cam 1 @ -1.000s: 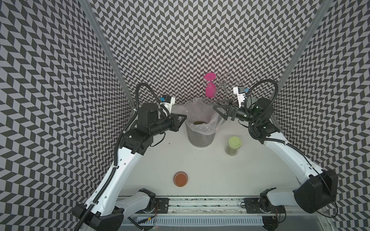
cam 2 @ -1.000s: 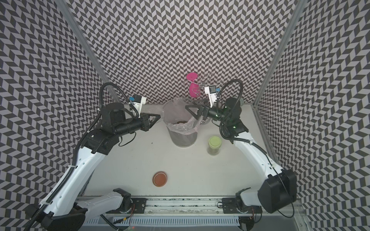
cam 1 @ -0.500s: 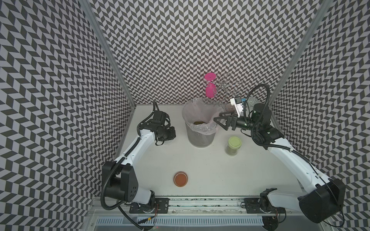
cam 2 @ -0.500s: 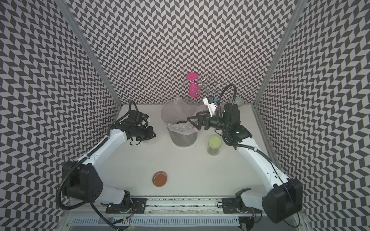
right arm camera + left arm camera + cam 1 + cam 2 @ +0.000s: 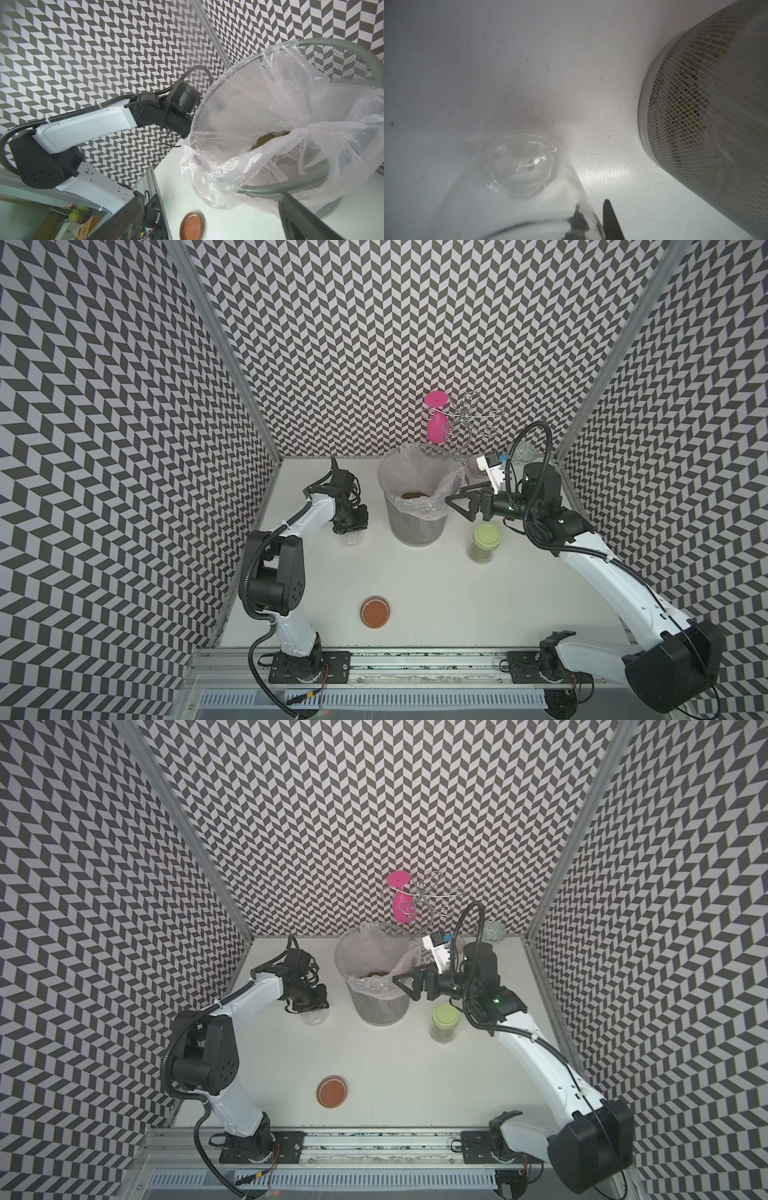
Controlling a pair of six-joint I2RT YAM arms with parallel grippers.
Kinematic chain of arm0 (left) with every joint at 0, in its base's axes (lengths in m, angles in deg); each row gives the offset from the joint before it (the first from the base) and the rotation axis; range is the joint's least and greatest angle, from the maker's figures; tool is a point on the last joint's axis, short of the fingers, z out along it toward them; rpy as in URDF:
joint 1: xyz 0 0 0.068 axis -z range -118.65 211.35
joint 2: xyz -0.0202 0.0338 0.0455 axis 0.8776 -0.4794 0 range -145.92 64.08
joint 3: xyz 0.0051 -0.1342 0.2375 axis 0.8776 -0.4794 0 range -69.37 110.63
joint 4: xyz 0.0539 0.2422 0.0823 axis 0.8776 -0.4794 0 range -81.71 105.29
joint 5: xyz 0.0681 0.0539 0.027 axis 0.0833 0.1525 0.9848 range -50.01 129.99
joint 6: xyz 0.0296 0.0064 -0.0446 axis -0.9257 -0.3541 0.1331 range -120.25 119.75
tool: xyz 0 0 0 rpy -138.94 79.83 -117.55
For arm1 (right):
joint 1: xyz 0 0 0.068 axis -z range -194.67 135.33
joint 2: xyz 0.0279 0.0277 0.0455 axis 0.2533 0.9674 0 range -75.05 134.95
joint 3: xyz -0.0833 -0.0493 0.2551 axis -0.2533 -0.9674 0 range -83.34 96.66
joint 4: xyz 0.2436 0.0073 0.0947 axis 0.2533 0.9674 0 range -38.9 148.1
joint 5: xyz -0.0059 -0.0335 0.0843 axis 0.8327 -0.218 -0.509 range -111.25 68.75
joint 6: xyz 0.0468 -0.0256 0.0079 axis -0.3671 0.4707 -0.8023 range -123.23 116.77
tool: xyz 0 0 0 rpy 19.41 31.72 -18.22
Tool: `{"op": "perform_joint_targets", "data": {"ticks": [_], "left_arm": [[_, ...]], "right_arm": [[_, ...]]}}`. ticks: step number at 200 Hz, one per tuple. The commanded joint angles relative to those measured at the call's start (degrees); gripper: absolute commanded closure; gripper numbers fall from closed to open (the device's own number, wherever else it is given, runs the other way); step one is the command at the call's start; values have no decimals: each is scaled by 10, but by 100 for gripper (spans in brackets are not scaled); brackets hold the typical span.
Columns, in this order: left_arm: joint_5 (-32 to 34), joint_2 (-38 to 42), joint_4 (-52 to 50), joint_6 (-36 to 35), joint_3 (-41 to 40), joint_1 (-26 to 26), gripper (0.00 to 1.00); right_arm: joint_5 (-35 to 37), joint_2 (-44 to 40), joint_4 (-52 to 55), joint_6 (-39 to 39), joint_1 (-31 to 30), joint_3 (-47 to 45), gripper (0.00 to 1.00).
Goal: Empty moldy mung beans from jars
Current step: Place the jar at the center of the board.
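The left gripper [image 5: 351, 526] points down at the table [image 5: 415, 593], left of the bin, jaws nearly together and pinching the rim wall of the open jar [image 5: 352, 537]. In the left wrist view one finger [image 5: 611, 220] lies outside the glass and a dark shape shows inside it. This jar [image 5: 519, 166] stands upright, mouth up. Its clear base shows bare apart from a small speck. The orange lid [image 5: 376, 612] lies flat on the table nearer the front rail, well apart from both jars. The bin [image 5: 415, 526] is a grey mesh cylinder with a clear plastic liner [image 5: 440, 497] draped over its rim. A heap of mung beans [image 5: 412, 494] lies at the bottom inside the liner and also shows in the right wrist view [image 5: 267, 139]. The right gripper [image 5: 459, 506] hangs level just beside the right edge of the bin rim, jaws wide apart and holding nothing. The lidded jar [image 5: 484, 545] stands upright on the table below that gripper, right of the bin. Its pale green lid is on, and an olive mass of beans shows through the glass.
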Motion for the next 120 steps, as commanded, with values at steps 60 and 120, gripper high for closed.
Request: {"op": "perform_joint_targets", "data": {"ticks": [60,120], "left_arm": [[-48,-134,11,-24,169,-3,99],[-36,-191,-27,-36,297,3,0]], "right_arm": [[23,-6,6,20,1,8,1],[85,-4,59,25,7,39,1]]}}
